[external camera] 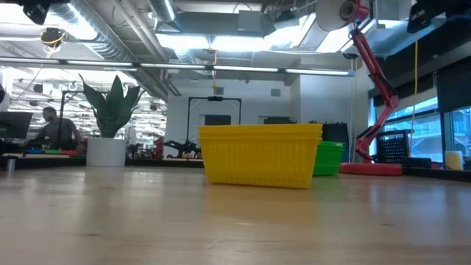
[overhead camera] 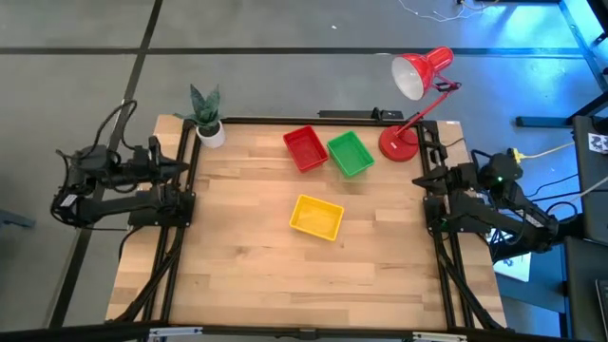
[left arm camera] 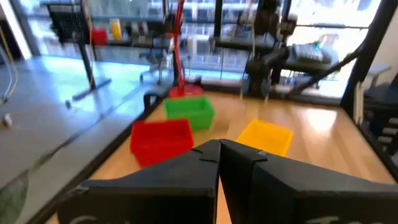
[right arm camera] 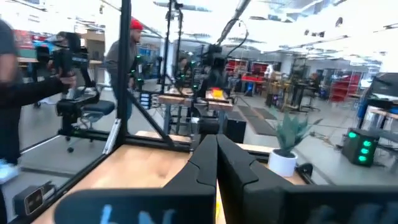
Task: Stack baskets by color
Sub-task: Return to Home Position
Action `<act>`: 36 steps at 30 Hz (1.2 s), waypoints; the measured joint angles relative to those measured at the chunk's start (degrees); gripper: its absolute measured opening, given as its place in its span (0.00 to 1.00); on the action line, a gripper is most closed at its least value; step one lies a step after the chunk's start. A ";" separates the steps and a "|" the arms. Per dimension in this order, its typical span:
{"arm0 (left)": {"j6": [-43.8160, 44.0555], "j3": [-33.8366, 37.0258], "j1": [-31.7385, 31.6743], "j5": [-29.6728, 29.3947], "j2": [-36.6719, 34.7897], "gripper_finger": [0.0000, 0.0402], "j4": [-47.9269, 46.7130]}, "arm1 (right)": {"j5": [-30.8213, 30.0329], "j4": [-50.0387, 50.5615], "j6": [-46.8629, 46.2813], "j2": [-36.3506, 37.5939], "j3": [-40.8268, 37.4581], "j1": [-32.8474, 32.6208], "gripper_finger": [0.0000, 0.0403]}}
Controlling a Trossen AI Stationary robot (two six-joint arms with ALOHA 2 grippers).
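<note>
Table [overhead camera: 247,275] with both arms folded at its side rails, seen during the return to home.

Left gripper [left arm camera: 219,148]: parked off the left edge, fingers pressed together with nothing between them. Plant [overhead camera: 206,116]: at the far left corner, just beyond that arm.

Red baskets [overhead camera: 305,148]: near the far edge at centre, showing a single footprint, so judged nested. Yellow baskets [overhead camera: 316,217]: mid-table, nearer than the red pile and apart from it. Green baskets [overhead camera: 351,153]: just beside the red, possibly touching at a corner; contact cannot be told. Sorting looks complete.

Lamp [overhead camera: 418,81]: base on the far right corner, head leaning outward past the far edge of the boards. Right gripper [right arm camera: 216,142]: parked off the right edge, fingers likewise closed and empty.

To finish well, each arm should settle inside its own rail, fingers kept closed, with no sweep over the piles. The right arm has the lamp base near its far side; the left has the plant. The near half of the boards lies open.
</note>
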State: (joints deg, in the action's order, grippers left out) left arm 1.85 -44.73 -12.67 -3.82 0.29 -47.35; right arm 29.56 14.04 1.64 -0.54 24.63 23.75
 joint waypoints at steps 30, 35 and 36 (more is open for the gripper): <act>-2.45 27.54 -0.01 1.49 -0.04 0.00 27.23 | -1.44 -23.35 0.30 -0.02 -24.21 0.02 0.00; -3.91 31.81 0.00 1.66 -0.04 0.00 29.86 | -1.46 -19.89 2.22 -0.04 -24.18 0.02 0.00; -3.90 32.97 -0.01 1.65 -0.04 0.00 30.65 | -1.46 -19.21 2.41 -0.04 -24.18 0.02 0.00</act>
State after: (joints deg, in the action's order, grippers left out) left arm -2.06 -11.76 -12.68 -2.17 0.25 -16.69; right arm 28.10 -5.16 4.05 -0.58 0.45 23.77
